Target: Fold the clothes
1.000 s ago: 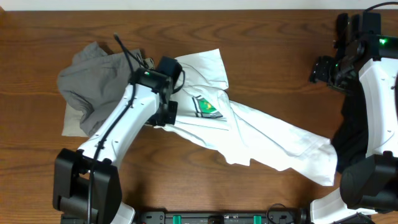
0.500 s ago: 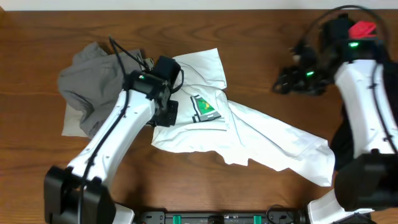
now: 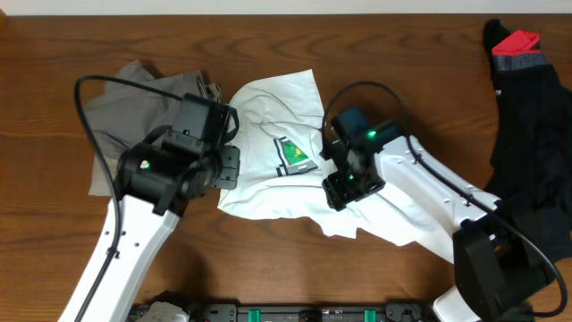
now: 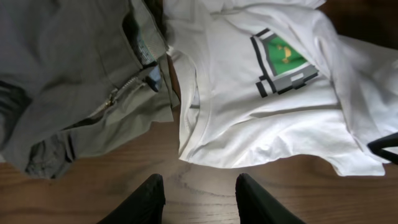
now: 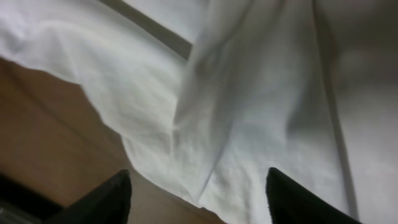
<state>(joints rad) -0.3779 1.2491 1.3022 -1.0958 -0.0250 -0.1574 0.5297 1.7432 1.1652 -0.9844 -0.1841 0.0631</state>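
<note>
The white T-shirt (image 3: 273, 183) lies crumpled mid-table, its green pixel print (image 3: 296, 155) facing up, one long part trailing to the right. My left gripper (image 3: 229, 167) hovers at the shirt's left edge. In the left wrist view it (image 4: 200, 186) stands open over bare wood, just short of the shirt's hem (image 4: 205, 155). My right gripper (image 3: 340, 190) is low over the shirt, right of the print. Its jaws (image 5: 199, 186) are open with white cloth (image 5: 249, 93) beneath and nothing pinched.
A grey-khaki garment (image 3: 134, 107) is heaped at the left, touching the shirt, with its zipper (image 4: 134, 87) showing. A black-and-red garment (image 3: 527, 98) hangs along the right edge. Bare wooden table (image 3: 268, 259) lies in front of the shirt.
My left gripper has opened, let go of the shirt and drawn back off its left edge. The right arm swung from the far right corner to low over the shirt's middle.
</note>
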